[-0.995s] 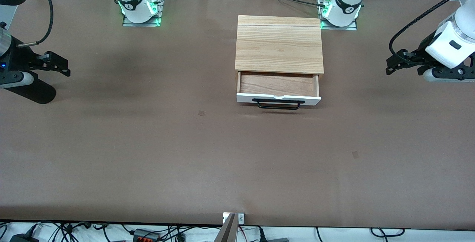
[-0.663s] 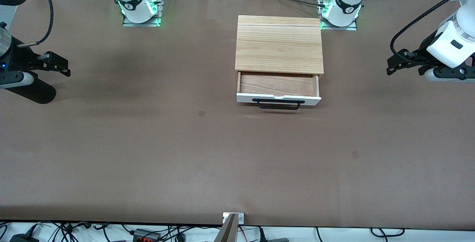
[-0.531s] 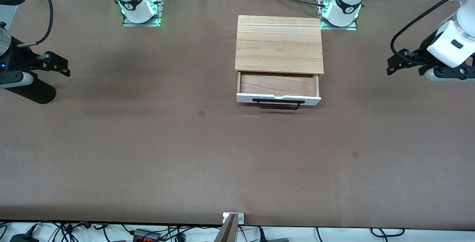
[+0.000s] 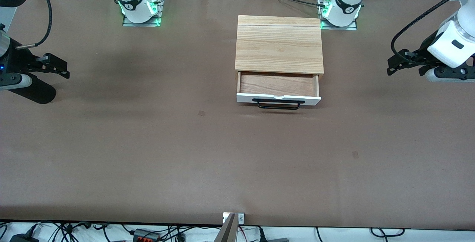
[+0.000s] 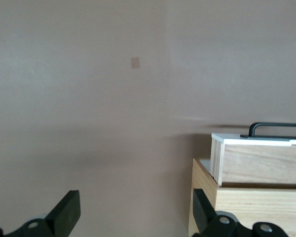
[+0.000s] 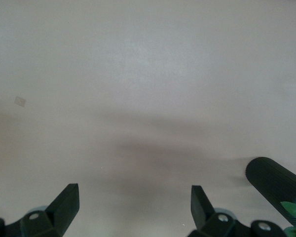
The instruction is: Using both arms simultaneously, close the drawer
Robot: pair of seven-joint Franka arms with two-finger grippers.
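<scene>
The drawer (image 4: 277, 84) stands pulled out of the light-wood box (image 4: 279, 43), with its brownish inside showing, and its white front panel (image 4: 278, 100) and black bar handle (image 4: 278, 105) face the front camera. My left gripper (image 4: 393, 65) hovers open and empty over the table toward the left arm's end, well apart from the drawer. In the left wrist view the left gripper (image 5: 135, 212) is open, with the drawer's side (image 5: 259, 160) ahead. My right gripper (image 4: 57, 65) hovers open and empty toward the right arm's end. The right wrist view (image 6: 133, 202) shows only bare table between its fingers.
A black ribbed cylinder (image 4: 35, 90) lies by the right gripper and also shows in the right wrist view (image 6: 276, 185). Two small dark marks (image 4: 201, 113) (image 4: 355, 154) are on the brown table. The arm bases (image 4: 139, 8) (image 4: 339, 10) stand beside the box.
Both grippers have hardly moved. The drawer has not moved.
</scene>
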